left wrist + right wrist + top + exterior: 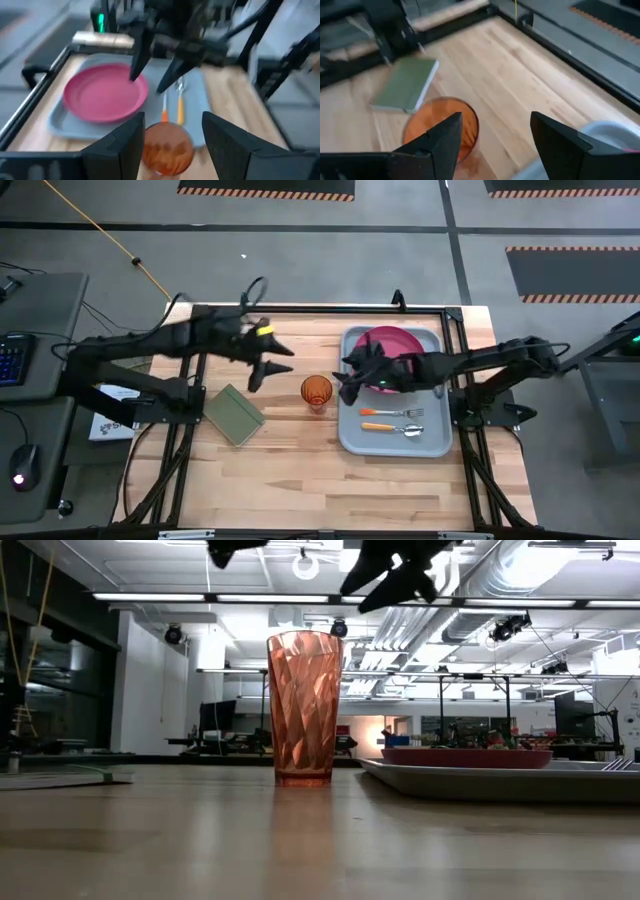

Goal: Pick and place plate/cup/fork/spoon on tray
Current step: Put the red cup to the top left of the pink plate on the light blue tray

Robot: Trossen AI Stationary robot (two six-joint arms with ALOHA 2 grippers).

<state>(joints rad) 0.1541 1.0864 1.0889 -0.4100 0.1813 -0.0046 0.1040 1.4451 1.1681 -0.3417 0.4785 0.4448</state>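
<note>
Btwn both open pincers, L (268, 368) & R (350, 379): cup (316, 392).

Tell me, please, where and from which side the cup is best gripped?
Probably the upper wall of the cup, approached from above: it stands upright and open-topped on the bare table, beside the tray, with the open right tool already closest.
</note>
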